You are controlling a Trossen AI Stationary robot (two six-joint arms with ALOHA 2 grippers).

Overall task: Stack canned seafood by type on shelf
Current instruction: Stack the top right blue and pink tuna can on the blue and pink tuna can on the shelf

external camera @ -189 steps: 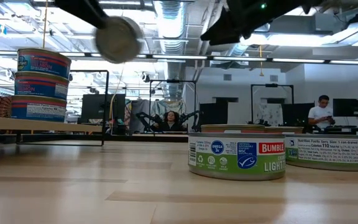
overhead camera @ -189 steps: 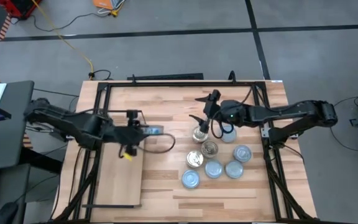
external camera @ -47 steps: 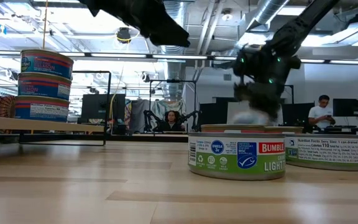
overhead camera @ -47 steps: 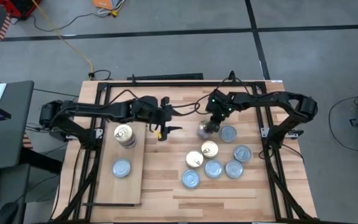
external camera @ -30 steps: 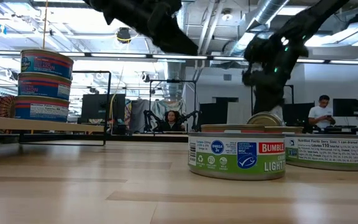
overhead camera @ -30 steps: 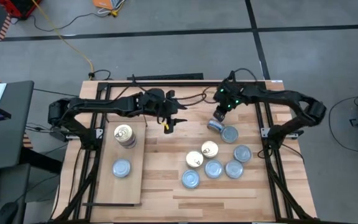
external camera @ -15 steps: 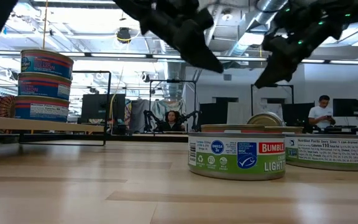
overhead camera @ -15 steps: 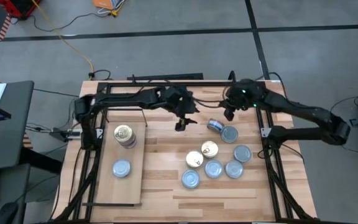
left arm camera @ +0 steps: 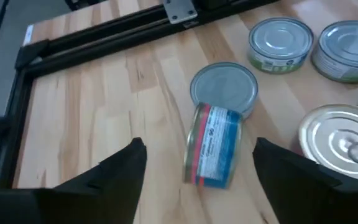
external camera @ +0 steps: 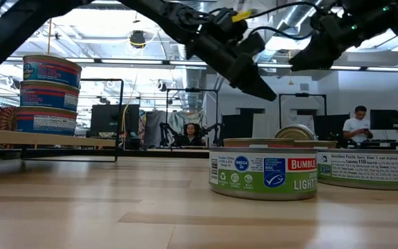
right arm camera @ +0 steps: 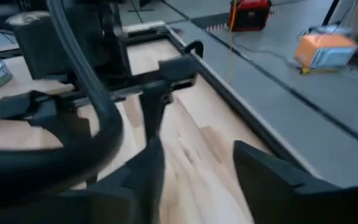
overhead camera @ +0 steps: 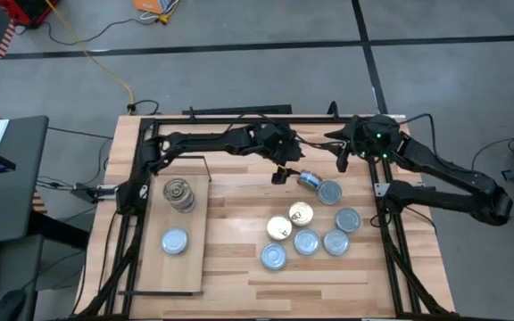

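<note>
Shelf: the pale wood shelf (overhead camera: 175, 267) lies on the left part of the table (overhead camera: 239, 267), with its thin black wire frame at the far end.
Tins on the shelf: a stack of tins (overhead camera: 179, 193) stands near the far end, with a gold top showing. One blue-silver tin (overhead camera: 174, 241) sits alone nearer the front.
Low view adds: the stack (external camera: 45, 95) is three tins high, with blue and red labels. From above you cannot count them.
Left gripper: the left gripper (overhead camera: 279, 172) reaches far over to the middle of the table. It hangs just beside the tipped tin and holds nothing. Its fingers stand apart.
Left wrist view adds: the tipped tin (left arm camera: 213, 153) stands on its edge and leans on a flat blue-silver tin (left arm camera: 224, 88). Its blue and red label shows here, and it sits between the two dark fingers (left arm camera: 110, 174) without touching them.
Tipped tin from above: it (overhead camera: 308, 180) lies next to the flat tin (overhead camera: 328, 192), right of the middle.
Other tins: two gold-top tins (overhead camera: 301, 214) and four more blue-silver tins (overhead camera: 306, 242) lie flat in a bunch in front of them.
In the way: in the low view a green-label tin (external camera: 263, 171) stands close up and hides most of the bunch.
Right gripper: the right gripper (overhead camera: 341, 157) is up by the far right of the table, apart from the tins. Its fingers (right arm camera: 253, 165) are spread and hold nothing.
Room behind: people sit at desks far back in the low view.
</note>
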